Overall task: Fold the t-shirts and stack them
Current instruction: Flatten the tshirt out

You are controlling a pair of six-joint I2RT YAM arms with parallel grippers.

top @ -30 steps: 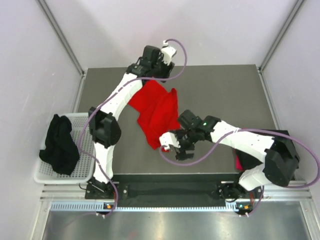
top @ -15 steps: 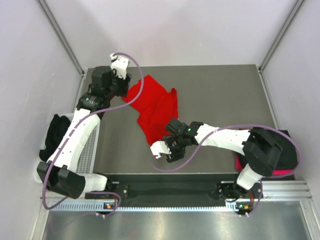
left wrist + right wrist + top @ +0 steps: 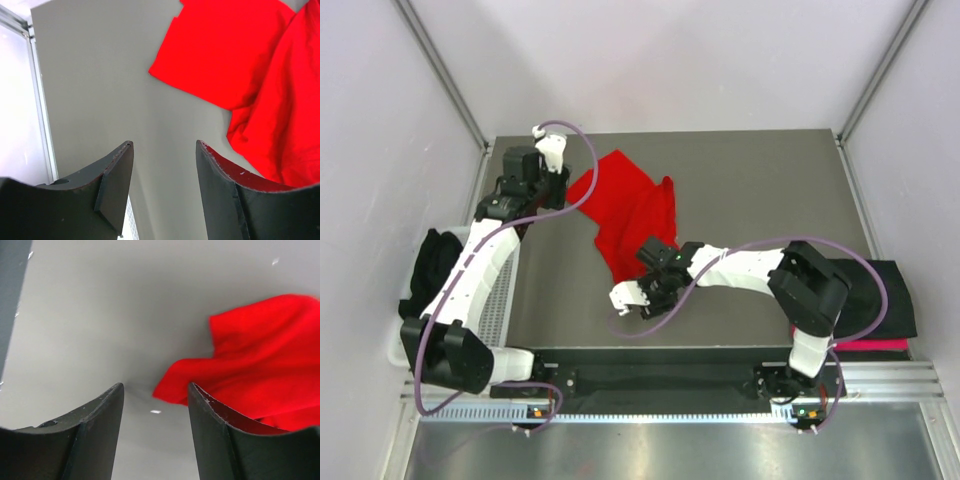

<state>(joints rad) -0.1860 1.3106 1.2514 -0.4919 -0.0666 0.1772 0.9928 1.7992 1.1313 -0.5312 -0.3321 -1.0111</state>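
Observation:
A bright red t-shirt (image 3: 632,215) lies crumpled on the grey table (image 3: 760,190). My left gripper (image 3: 558,186) is open and empty just left of the shirt's far left corner. In the left wrist view (image 3: 164,144) the shirt (image 3: 235,55) lies ahead to the right. My right gripper (image 3: 654,302) is open and empty at the shirt's near corner. In the right wrist view (image 3: 155,385) that corner (image 3: 250,370) lies just ahead of the right finger. A black t-shirt (image 3: 428,275) hangs over the basket. Another black t-shirt (image 3: 885,290) lies at the right on a pinkish-red one (image 3: 865,344).
A white mesh basket (image 3: 506,290) sits off the table's left edge. Grey walls and metal frame posts (image 3: 440,75) enclose the table. The right arm's elbow (image 3: 810,290) stands over the near right of the table.
My left arm swung from the shirt's far edge to its left side. My right gripper came down at the shirt's near corner. The red shirt barely shifted.

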